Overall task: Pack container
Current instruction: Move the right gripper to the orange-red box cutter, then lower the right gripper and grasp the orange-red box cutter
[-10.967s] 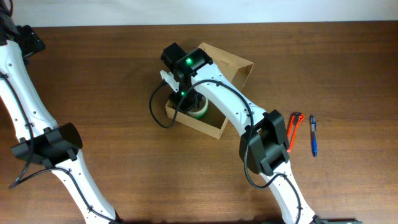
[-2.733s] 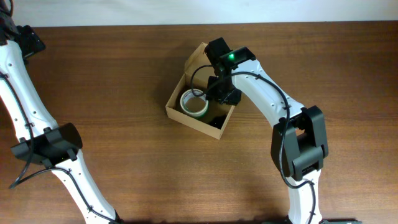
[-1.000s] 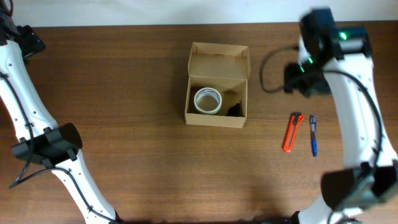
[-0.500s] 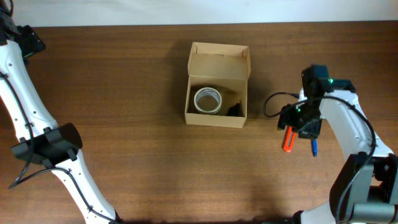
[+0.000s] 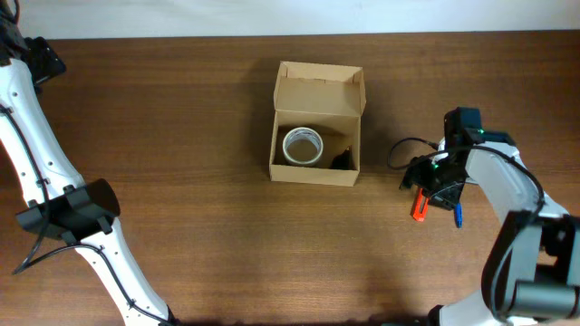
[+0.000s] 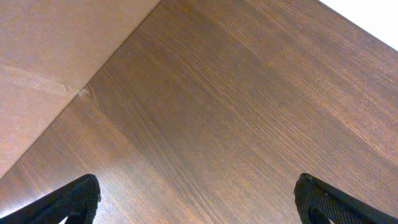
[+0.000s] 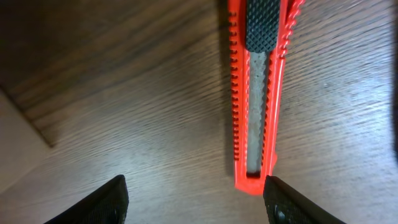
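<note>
- Right now the right gripper (image 5: 428, 177) hangs low over the red box cutter (image 7: 258, 93). Its jaws are spread wide and hold nothing.
- The container (image 5: 313, 174) sits at the middle of the tabletop (image 5: 181, 181) with its flap lid thrown back toward 12 o'clock. Inside are a tape roll (image 5: 303, 147) and a small dark item (image 5: 343, 160) that is too dim to name.
- The cutter lies well apart from the container, out at its 3 o'clock. A blue pen (image 5: 458, 215) lies just beside the cutter on its 3 o'clock side.
- In the right wrist view the cutter runs lengthwise between the fingers but crowds the one toward 3 o'clock. I would nudge the gripper that way until the handle sits centred, so neither finger lands on top of it.
- Close across the narrow width of the handle, on the ribbed black slider or the body just below it. The thin plastic lies flat, so the fingertips should go right down to the wood before closing.
- Keep the outer finger clear of the pen, or both may be dragged along.
- Free floor in the container looks to be at 2 o'clock of the roll, which suits the drop.
- The left gripper (image 6: 199, 205) is parked wide and empty over bare wood at the far 9 o'clock edge.
</note>
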`<control>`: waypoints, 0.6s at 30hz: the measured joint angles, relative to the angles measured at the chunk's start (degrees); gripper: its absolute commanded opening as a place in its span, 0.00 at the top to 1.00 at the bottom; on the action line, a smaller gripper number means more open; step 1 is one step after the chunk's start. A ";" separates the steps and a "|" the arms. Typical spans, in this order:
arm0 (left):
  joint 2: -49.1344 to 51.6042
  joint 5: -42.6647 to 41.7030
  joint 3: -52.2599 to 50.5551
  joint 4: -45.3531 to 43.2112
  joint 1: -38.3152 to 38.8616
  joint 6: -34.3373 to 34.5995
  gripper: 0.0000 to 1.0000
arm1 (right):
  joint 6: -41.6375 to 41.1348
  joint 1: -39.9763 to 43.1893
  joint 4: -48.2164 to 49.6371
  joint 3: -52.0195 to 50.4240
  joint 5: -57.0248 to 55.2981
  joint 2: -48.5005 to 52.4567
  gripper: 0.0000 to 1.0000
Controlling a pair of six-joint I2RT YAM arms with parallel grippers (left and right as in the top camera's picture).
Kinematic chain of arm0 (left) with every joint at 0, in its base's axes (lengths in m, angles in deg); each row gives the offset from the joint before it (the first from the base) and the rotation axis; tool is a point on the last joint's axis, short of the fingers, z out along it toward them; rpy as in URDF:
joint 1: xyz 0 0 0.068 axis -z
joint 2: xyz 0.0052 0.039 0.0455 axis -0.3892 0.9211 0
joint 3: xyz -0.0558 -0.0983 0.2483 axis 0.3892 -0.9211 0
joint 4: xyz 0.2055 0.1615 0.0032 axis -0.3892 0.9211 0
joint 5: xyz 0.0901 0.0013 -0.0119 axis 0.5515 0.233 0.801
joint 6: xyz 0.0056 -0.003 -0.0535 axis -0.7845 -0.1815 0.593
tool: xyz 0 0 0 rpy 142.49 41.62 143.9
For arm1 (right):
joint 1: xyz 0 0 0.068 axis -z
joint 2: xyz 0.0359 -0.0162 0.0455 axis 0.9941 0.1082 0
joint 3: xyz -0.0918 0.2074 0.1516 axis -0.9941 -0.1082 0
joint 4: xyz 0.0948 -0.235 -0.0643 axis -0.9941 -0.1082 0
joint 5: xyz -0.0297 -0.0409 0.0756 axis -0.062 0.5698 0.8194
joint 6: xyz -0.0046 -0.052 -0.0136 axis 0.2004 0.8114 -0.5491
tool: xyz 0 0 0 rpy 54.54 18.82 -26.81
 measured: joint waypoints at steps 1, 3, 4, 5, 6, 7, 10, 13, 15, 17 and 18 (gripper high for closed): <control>0.00 0.00 0.00 -0.02 0.00 0.00 0.00 | 0.20 0.26 0.00 0.00 0.13 0.83 0.29; 0.00 0.00 0.00 -0.02 0.00 0.02 0.00 | 0.85 0.81 0.11 0.00 0.28 2.29 0.29; 0.00 0.00 0.00 0.00 0.00 0.00 0.00 | 1.40 1.18 0.22 0.00 0.31 2.95 0.29; 0.00 0.00 0.00 -0.02 0.00 0.00 0.00 | 1.90 1.57 0.24 0.00 0.31 3.50 0.29; 0.00 0.00 0.00 -0.02 0.00 0.00 0.00 | 2.27 1.88 0.22 0.00 0.28 3.80 0.29; 0.00 0.00 0.00 -0.02 0.00 0.00 0.00 | 2.86 2.16 0.22 0.00 0.26 3.98 0.29; 0.00 0.00 0.00 -0.02 0.00 0.00 0.00 | 3.96 2.75 0.26 0.00 0.26 4.02 0.29; 0.00 0.00 0.00 0.00 0.00 0.00 0.00 | 4.79 3.15 0.85 0.00 0.20 4.04 0.29; 0.00 0.00 0.00 -0.02 0.00 0.02 0.00 | 5.22 3.32 1.38 0.00 -0.20 4.09 0.29; 0.00 0.00 0.00 0.00 0.00 0.00 0.00 | 5.75 3.37 2.01 0.00 -0.55 4.33 0.29; 0.00 0.00 0.00 -0.02 0.00 0.00 0.00 | 5.88 3.37 2.56 0.00 -0.70 4.59 0.29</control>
